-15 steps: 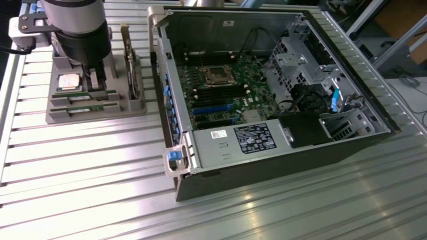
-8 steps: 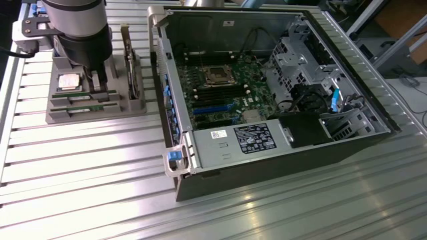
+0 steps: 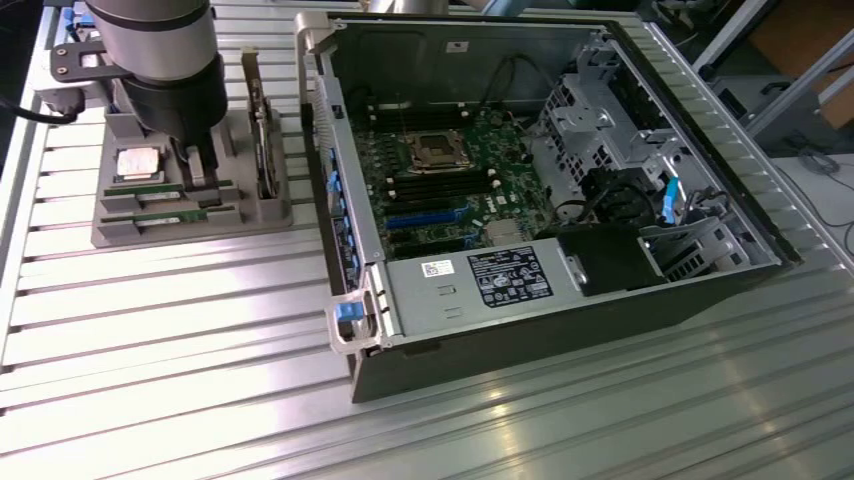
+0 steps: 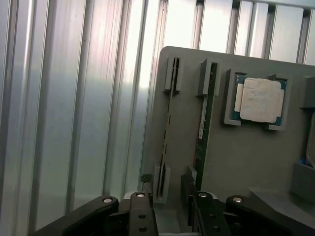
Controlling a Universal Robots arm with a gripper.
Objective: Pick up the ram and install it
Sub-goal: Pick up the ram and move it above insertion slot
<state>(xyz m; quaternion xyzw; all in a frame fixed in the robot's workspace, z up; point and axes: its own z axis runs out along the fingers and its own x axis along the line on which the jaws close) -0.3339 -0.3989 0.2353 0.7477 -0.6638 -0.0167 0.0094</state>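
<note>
On slatted table (image 3: 160,330) (silvery): holder (image 3: 134,237), ram (image 3: 160,214)

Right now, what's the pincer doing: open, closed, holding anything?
Pincer: open, holding nothing, hovering close over the ram in the grey tray.

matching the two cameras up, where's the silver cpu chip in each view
exterior view: CPU chip in the grey tray, at the exterior view's left, beside the arm.
wrist view: CPU chip in a square pocket of the same tray.
shared landmark: the ram stick slotted next to it.
</note>
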